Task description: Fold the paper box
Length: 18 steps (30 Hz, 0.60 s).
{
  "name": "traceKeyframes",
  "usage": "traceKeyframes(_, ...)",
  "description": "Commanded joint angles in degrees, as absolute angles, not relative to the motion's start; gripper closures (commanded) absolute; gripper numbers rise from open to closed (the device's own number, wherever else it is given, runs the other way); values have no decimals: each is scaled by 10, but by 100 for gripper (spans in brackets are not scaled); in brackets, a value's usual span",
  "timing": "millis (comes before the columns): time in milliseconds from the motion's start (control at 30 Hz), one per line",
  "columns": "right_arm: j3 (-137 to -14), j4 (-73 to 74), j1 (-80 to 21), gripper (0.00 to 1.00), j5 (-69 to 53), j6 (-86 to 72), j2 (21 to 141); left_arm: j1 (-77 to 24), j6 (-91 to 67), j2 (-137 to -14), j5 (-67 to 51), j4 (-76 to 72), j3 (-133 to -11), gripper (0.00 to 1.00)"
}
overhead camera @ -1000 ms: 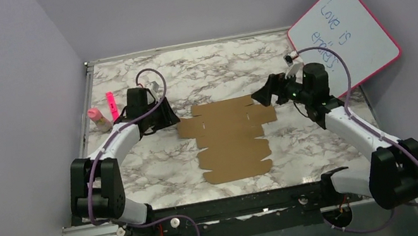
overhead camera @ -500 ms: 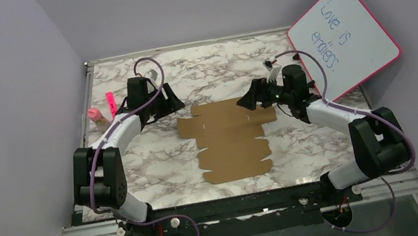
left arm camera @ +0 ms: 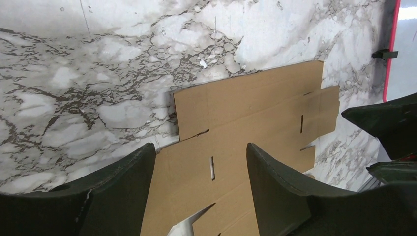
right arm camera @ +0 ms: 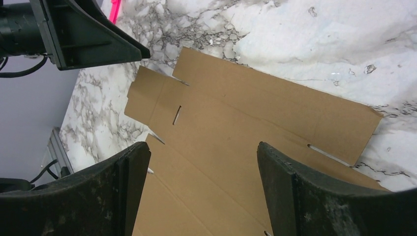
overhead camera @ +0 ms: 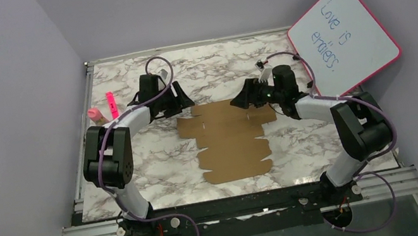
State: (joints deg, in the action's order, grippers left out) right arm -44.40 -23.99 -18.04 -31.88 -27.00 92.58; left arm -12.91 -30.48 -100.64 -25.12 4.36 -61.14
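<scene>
The paper box (overhead camera: pixel 230 139) is a flat brown die-cut sheet with tabs and slits, lying unfolded mid-table. My left gripper (overhead camera: pixel 186 102) hovers at its far left corner, open, nothing between its fingers. My right gripper (overhead camera: pixel 238 101) hovers over the far right part, also open and empty. In the left wrist view the paper box (left arm camera: pixel 255 123) spreads below my left gripper (left arm camera: pixel 201 152). The right wrist view shows the paper box (right arm camera: pixel 236 128) under my right gripper (right arm camera: pixel 201 150), and the left gripper's fingers (right arm camera: pixel 93 39) at upper left.
A pink-framed whiteboard (overhead camera: pixel 344 37) with blue writing leans at the far right. A pink marker (overhead camera: pixel 111 105) and a small pink-capped bottle (overhead camera: pixel 97 117) lie at the left edge. Purple walls enclose the marble table (overhead camera: pixel 155 159).
Both arms have swung inward to the far end of the sheet. The left gripper has opened wider and the right has narrowed a little. The sheet has not moved.
</scene>
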Motion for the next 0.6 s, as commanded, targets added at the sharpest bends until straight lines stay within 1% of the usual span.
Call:
traceKeyframes(0, -447, -296, -190, 15, -335, -284, 955, -137, -314, -1034, -265, 28, -635, 30)
traceKeyframes(267, -435, -343, -198, 15, -327, -297, 1016, -147, -324, -1076, -272, 22, -654, 30)
traceKeyframes(567, -416, -374, -206, 15, -317, -303, 1060, -157, -332, -1095, -275, 8, -651, 30)
